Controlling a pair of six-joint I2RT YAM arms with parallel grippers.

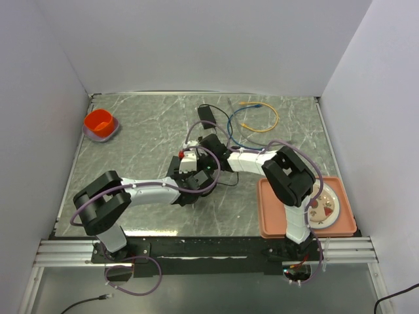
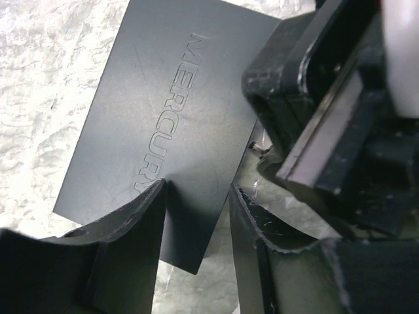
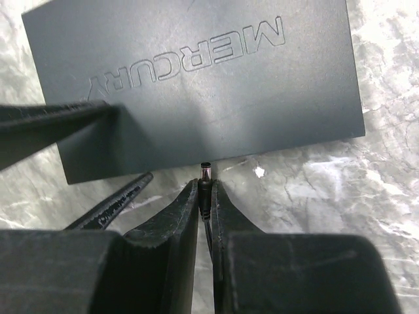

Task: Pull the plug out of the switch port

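Grey marble tabletop [image 1: 144,131], white walls around. At mid-table, both arms stretched low and inward over the black MERCURY switch box [image 3: 196,85]. Right gripper [image 3: 204,196] pinched tight on the barrel plug [image 3: 205,182], bare tip just outside the long edge facing it; switch port itself not discernible. Left gripper [image 2: 196,196] spread, one finger [image 2: 131,229] over the box's top, the other beside its edge.
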